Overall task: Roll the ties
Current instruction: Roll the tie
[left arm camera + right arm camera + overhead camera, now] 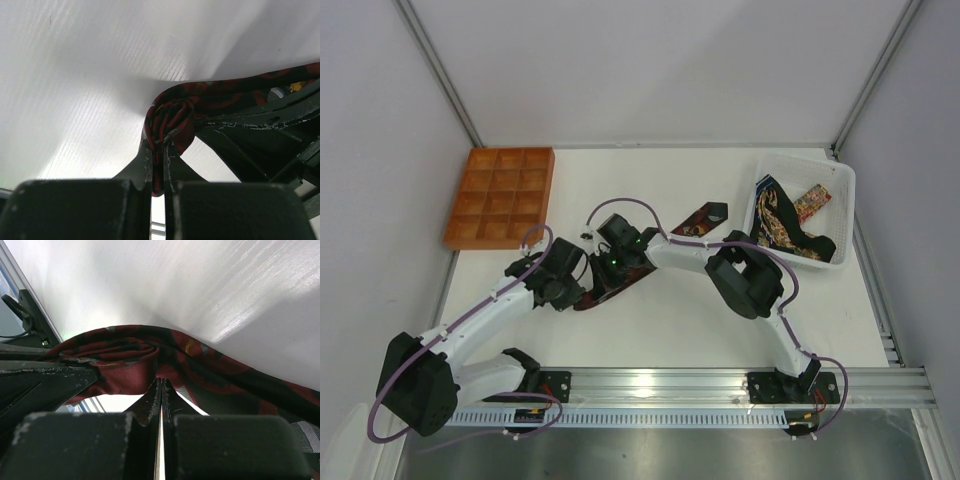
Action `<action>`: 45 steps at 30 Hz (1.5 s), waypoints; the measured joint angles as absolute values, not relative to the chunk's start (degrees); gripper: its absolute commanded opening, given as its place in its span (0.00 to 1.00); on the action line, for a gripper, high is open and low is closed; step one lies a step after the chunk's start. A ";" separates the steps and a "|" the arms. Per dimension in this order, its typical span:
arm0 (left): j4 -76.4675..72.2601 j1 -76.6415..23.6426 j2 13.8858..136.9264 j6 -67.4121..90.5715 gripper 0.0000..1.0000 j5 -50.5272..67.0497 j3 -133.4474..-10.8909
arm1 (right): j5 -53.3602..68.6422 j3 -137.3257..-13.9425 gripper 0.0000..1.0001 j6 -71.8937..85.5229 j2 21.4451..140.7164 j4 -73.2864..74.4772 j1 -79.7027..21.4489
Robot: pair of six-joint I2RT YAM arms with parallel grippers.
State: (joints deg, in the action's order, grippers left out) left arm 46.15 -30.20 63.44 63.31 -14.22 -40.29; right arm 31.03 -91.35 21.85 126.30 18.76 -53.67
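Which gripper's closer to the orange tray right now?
Left, narrowly. The left gripper holds the maroon tie on the side facing the orange tray. The right gripper meets the same tie just beyond it, slightly farther from the tray.

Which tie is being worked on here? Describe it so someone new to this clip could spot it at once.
On the white table, look at the centre, between the orange tray and the white basket. The maroon tie lies there, one end partly rolled where the left gripper and right gripper meet. Unlike the other ties, it is outside the basket.
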 measured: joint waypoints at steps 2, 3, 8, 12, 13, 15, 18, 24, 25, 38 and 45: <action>46.22 -30.20 63.48 63.29 0.01 -14.41 -40.29 | 31.00 -91.44 0.00 21.85 126.28 18.83 -53.74; 46.22 -30.20 63.51 63.24 0.01 -14.41 -40.29 | 30.92 -91.53 0.00 21.85 126.28 18.94 -53.76; 46.02 -30.20 63.77 62.85 0.01 -14.41 -40.03 | 30.61 -91.61 0.00 21.82 126.08 19.18 -53.71; 45.76 -30.20 63.77 62.85 0.00 -14.41 -39.64 | 30.79 -92.20 0.00 22.04 125.97 19.20 -53.63; 45.65 -30.20 63.77 62.85 0.00 -14.41 -39.53 | 30.98 -92.49 0.00 22.11 125.97 19.09 -53.65; 45.60 -30.20 63.77 62.85 0.00 -14.41 -39.38 | 31.18 -92.86 0.00 22.28 125.97 18.92 -53.74; 45.56 -30.20 63.77 62.83 0.00 -14.41 -39.33 | 31.66 -92.99 0.00 22.52 125.97 18.59 -53.95; 45.56 -30.20 63.75 62.30 0.00 -14.41 -39.33 | 32.42 -92.99 0.00 23.44 126.02 17.63 -54.52; 45.54 -30.20 63.75 62.17 0.00 -14.39 -39.35 | 32.60 -92.99 0.00 23.73 126.06 17.21 -54.59; 48.82 -30.20 73.63 57.69 0.00 -13.72 -46.70 | 36.10 -92.95 0.00 27.88 128.86 11.20 -54.50; 48.95 -30.79 78.94 55.20 0.01 -12.88 -49.76 | 38.04 -89.91 0.00 30.92 128.95 6.96 -53.19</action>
State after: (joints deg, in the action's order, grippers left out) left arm 48.95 -30.79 78.94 55.20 -12.88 -49.76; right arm 38.04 -89.91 30.92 128.95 6.96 -53.19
